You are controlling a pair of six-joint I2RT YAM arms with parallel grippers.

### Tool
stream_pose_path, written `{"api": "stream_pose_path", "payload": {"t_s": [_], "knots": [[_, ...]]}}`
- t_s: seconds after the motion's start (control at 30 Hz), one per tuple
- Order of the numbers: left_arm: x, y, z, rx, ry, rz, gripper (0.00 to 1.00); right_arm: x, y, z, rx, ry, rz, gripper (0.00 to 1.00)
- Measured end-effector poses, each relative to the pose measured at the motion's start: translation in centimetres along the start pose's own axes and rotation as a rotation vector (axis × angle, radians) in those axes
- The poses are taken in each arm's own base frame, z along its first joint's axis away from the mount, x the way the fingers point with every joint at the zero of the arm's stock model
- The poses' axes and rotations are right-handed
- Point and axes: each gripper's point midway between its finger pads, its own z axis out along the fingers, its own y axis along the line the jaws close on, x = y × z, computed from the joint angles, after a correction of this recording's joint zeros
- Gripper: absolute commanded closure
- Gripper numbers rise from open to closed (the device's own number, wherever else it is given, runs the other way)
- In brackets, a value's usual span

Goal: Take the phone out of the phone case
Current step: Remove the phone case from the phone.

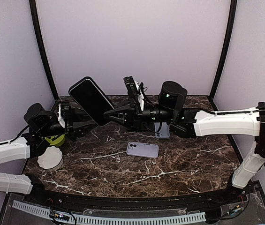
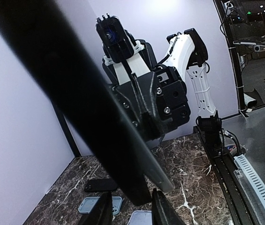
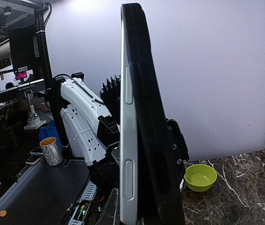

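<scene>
**A:** Where was the phone (image 1: pixel 91 99)?

**B:** Up in the air above the back left of the marble table (image 1: pixel 188 164). It was tilted, its top end leaning up and to the left, with its glossy dark face toward the overhead camera. It sat inside its black phone case (image 3: pixel 153 140). From the right wrist camera the pair stood edge-on, the phone's silver side and buttons on the left and the case wrapped behind it on the right.

**A:** And the right gripper (image 1: pixel 109 115)?

**B:** It reached in from the right and was clamped on the lower end of the cased phone. The left wrist view showed its black fingers pressed against the long edge.

**A:** The left gripper (image 2: pixel 131 199)?

**B:** It came in low from the left, with one finger on either side of the phone's bottom corner. A sliver of gap seemed to show on one side, so I could not tell whether it was gripping or only straddling.

**A:** What lay on the table?

**B:** A lavender phone-shaped slab (image 1: pixel 142 149) lay flat near the middle, nearer the arms' bases than the held phone. A grey-blue one (image 1: pixel 162 131) lay partly under the right arm. A green bowl (image 1: pixel 55 139) sat at the left beside the left arm, with a white lumpy object (image 1: pixel 50 158) just in front of it
</scene>
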Motion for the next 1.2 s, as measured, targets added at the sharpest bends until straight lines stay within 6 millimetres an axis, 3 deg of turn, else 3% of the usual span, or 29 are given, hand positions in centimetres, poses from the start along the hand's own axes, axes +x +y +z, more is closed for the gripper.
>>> {"api": "stream_pose_path", "payload": {"t_s": [0.43,0.7,1.2], "knots": [[0.25,0.08,0.08,-0.003,0.006,-0.016,0.77,0.43,0.15,0.40,-0.001,0.039,-0.034,1.00],[0.45,0.34,0.13,-0.018,0.011,-0.022,1.00,0.64,-0.27,0.45,0.025,0.048,-0.064,1.00],[0.59,0.96,0.12,-0.053,0.017,-0.012,1.00,0.56,-0.81,0.46,0.063,0.047,-0.096,1.00]]}}
